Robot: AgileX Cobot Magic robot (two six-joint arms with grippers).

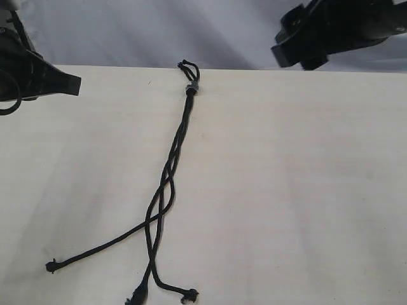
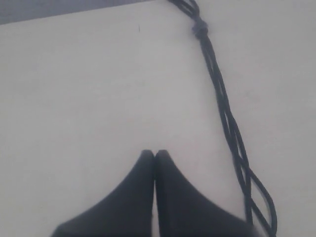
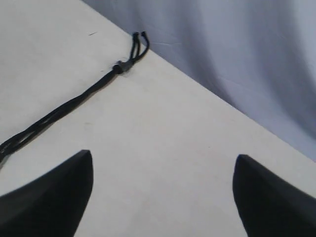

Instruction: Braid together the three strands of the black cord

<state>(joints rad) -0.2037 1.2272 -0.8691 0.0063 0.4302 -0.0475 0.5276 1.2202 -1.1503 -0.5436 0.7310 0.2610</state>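
The black cord point(image 1: 179, 140) lies down the middle of the pale table, its small grey band point(image 1: 191, 86) and short loops at the far edge. Its three strands point(image 1: 162, 190) are woven together along the upper part and spread apart lower down. One strand point(image 1: 95, 248) runs out to the near left; two knotted tips point(image 1: 189, 295) lie at the front edge. The left gripper point(image 2: 155, 154) is shut and empty, off to the left of the cord point(image 2: 224, 111). The right gripper point(image 3: 163, 160) hovers open and empty at the far right, away from the band point(image 3: 120, 66).
The left arm point(image 1: 32, 76) hangs above the table's far left corner and the right arm point(image 1: 331, 32) hangs above the far right edge. A grey cloth backdrop point(image 1: 159, 28) rises behind the table point(image 1: 305, 190).
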